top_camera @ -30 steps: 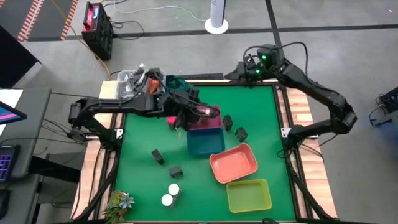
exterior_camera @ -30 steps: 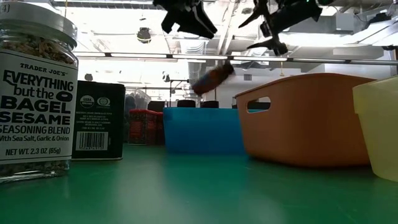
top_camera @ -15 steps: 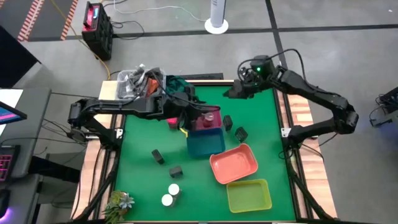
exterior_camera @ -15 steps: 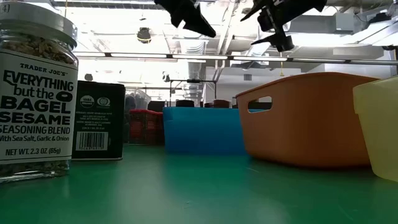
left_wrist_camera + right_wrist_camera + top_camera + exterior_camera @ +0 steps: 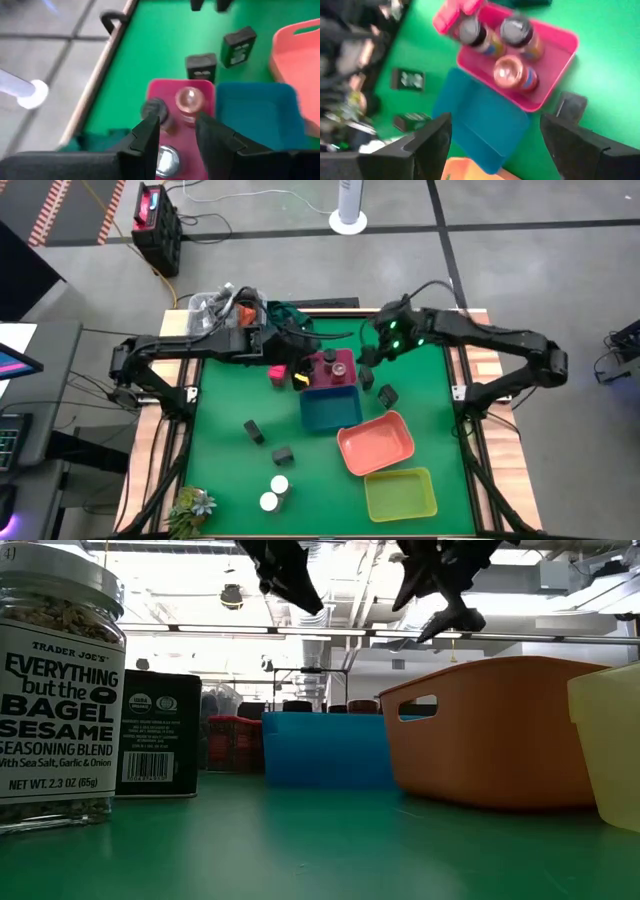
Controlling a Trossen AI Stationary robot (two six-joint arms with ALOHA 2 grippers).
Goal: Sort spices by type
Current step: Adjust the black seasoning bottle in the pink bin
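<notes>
A pink tray (image 5: pixel 345 379) at the table's middle holds three upright round jars (image 5: pixel 189 98), seen too in the right wrist view (image 5: pixel 510 70). My left gripper (image 5: pixel 303 368) (image 5: pixel 177 127) hangs mostly closed above the tray's left part, with nothing between its fingers. My right gripper (image 5: pixel 372 358) (image 5: pixel 495 130) hovers open and wide just right of the tray, above two dark boxes (image 5: pixel 365 377) on the green mat. A pink block (image 5: pixel 275 372) lies left of the tray. Two more dark boxes (image 5: pixel 254 430) and two white-capped jars (image 5: pixel 279 485) stand nearer.
A blue tray (image 5: pixel 330 408) adjoins the pink one on its near side, followed by a salmon tray (image 5: pixel 375 445) and a yellow-green tray (image 5: pixel 400 493). A clear bin of clutter (image 5: pixel 215 310) sits off the far left corner, a small plant (image 5: pixel 190 505) at the near left.
My right gripper has swung from the far right corner toward the table's near side and down, ending beside the pink tray, and has rolled. My left gripper has rolled in place; the dark jar that was tilted in the air below it now stands in the pink tray.
</notes>
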